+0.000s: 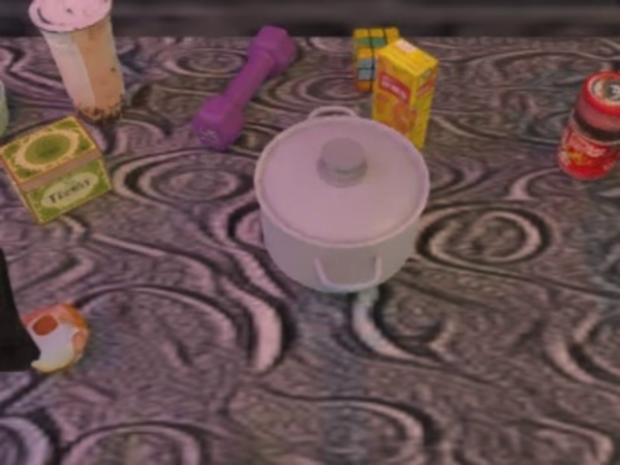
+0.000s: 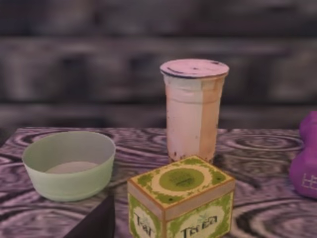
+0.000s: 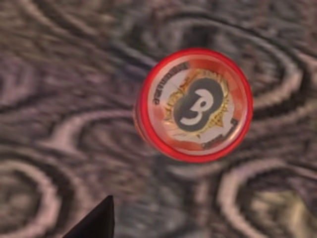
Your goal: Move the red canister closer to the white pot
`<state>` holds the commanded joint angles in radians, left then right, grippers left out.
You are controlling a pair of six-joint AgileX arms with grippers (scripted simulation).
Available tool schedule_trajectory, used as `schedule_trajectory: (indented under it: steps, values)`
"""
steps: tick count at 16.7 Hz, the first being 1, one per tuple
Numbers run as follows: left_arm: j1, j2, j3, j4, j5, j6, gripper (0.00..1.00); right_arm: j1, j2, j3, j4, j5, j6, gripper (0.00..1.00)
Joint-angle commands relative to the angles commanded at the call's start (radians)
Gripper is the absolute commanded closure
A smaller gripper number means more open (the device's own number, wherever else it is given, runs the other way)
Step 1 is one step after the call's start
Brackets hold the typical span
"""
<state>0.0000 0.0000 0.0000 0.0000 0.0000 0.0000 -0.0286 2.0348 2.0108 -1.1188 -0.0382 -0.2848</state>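
The red canister [image 1: 593, 126] stands upright at the table's far right, with a dark band under its red top. The white pot [image 1: 341, 199], lidded with a round knob, sits at mid-table, well to the canister's left. My right gripper [image 3: 141, 232] hangs above the canister [image 3: 194, 104] and looks down on its round printed top. Only one dark fingertip [image 3: 99, 223] shows. It is apart from the can, with nothing in the open jaws. My right arm is out of the top view. My left arm [image 1: 10, 320] stays parked at the left edge.
A yellow carton [image 1: 405, 89] and a colour cube [image 1: 372, 53] stand behind the pot, with a purple dumbbell [image 1: 242, 87] to their left. At far left are a beige cylinder [image 1: 79, 58], a green tea box [image 1: 55, 167], a pale green bowl [image 2: 69, 163] and an orange-white object [image 1: 58, 336].
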Motion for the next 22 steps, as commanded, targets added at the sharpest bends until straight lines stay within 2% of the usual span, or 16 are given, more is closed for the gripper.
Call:
schedule_trajectory:
  steps: [4,8,15,22]
  values:
    - [0.000,0.000,0.000,0.000,0.000,0.000,0.00,0.006,0.284,0.273,-0.145,-0.018,-0.038,0.00]
    - [0.000,0.000,0.000,0.000,0.000,0.000,0.00,0.013,0.438,0.418,-0.222,-0.032,-0.058,0.00]
    - [0.000,0.000,0.000,0.000,0.000,0.000,0.00,0.009,0.454,0.426,-0.224,-0.032,-0.059,0.00]
    - [0.000,0.000,0.000,0.000,0.000,0.000,0.00,0.022,0.478,0.291,-0.063,-0.032,-0.051,0.00]
